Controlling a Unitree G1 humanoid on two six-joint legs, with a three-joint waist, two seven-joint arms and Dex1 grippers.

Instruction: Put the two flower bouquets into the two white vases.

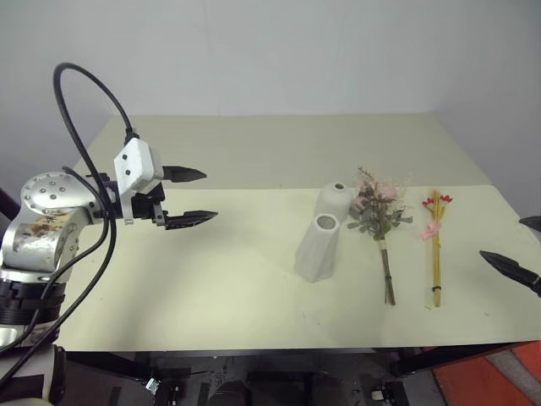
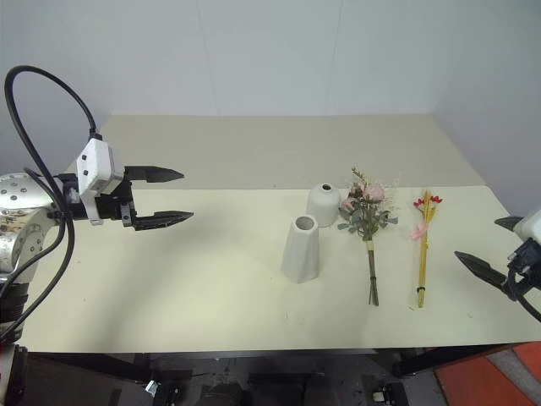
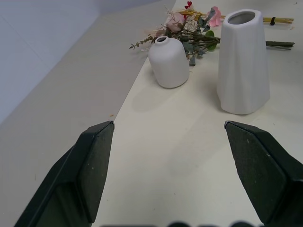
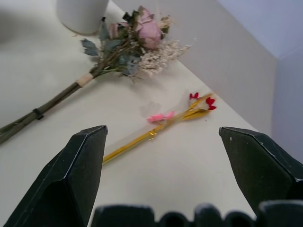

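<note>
We saw both bouquets lying flat on the counter (image 1: pixel 211 288): the rose bouquet (image 1: pixel 379 218) just beside the two vases, and the thin berry bundle (image 1: pixel 435 241) a little further right. The taller faceted vase (image 1: pixel 318 247) stood upright in front of the shorter rounded vase (image 1: pixel 334 201). The left gripper (image 1: pixel 191 196) hovered well to their left, jaws released and empty. The right gripper (image 2: pixel 494 250) hung near the berry bundle, jaws released too.

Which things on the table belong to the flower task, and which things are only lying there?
Belong to the task:
- rose bouquet
- yellow stalk bundle
- taller faceted vase
- shorter rounded vase

Only lying there:
- nothing else lies on the table
</note>
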